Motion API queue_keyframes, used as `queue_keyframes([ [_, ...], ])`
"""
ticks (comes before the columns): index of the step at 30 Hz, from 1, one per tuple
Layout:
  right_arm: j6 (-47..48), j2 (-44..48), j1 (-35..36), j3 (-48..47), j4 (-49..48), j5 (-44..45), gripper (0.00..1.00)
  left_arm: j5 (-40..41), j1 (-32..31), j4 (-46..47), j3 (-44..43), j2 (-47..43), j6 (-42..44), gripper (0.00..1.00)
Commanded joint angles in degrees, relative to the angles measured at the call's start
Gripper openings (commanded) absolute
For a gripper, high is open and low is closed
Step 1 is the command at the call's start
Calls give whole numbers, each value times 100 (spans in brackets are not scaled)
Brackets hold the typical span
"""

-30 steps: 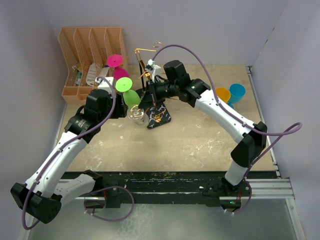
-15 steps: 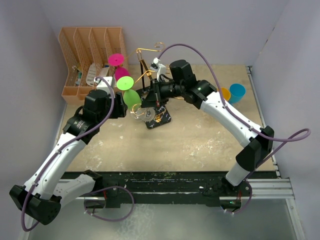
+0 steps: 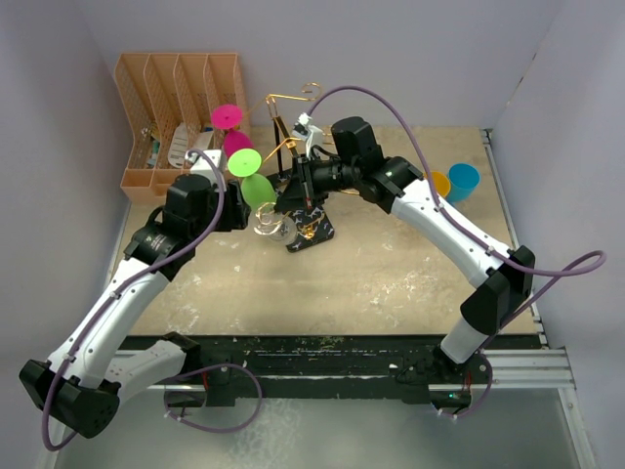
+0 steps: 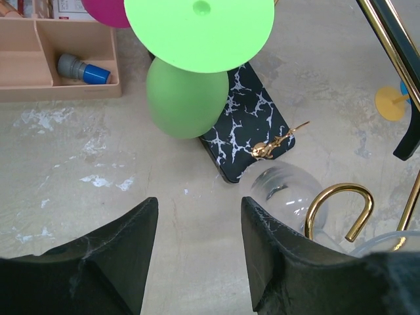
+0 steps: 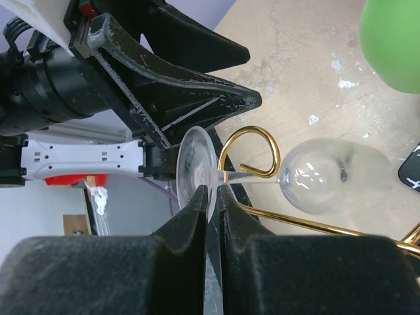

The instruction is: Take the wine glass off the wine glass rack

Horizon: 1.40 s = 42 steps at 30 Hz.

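- Wine glass [image 5: 328,174], clear, is seen hung upside down, its stem caught in a curled gold hook of the rack [image 5: 252,151] above the desk [image 3: 391,274].
- Right hand [image 5: 211,193] is shown almost closed, with the thin rim of the glass's foot pinched between its fingers.
- Left hand [image 4: 199,207] is held partly open just beside the bowl, with nothing in it.
- Risk: the grip is taken on a thin, slick edge, so the glass could slip out and be dropped onto the rack's marbled base or the desk.
- Risk: if the stem is pulled sideways rather than out through the hook's opening, it could be snagged and the rack tipped.
- Risk: a green glass [image 4: 187,95] hung close by could be knocked by either arm.
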State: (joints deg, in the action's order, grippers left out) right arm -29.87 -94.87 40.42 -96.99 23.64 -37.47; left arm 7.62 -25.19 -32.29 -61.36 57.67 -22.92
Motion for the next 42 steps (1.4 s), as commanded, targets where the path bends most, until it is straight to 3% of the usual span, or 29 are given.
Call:
queue_keyframes([
  [1,102,21,19,24,-181,-468,11,-148,-21,261,-279,65,-4,57],
  [16,138,-73,25,-13,-222,-398,23,-193,-126,270,-376,192,-45,56],
  [34,-93,-190,60,-127,-471,-425,24,-190,-188,276,-368,216,-8,55],
  [39,-162,-166,54,-83,-588,-554,18,-199,-206,277,-360,228,-11,55],
  [42,-239,-146,59,-40,-666,-607,5,-163,-214,264,-360,221,3,55],
])
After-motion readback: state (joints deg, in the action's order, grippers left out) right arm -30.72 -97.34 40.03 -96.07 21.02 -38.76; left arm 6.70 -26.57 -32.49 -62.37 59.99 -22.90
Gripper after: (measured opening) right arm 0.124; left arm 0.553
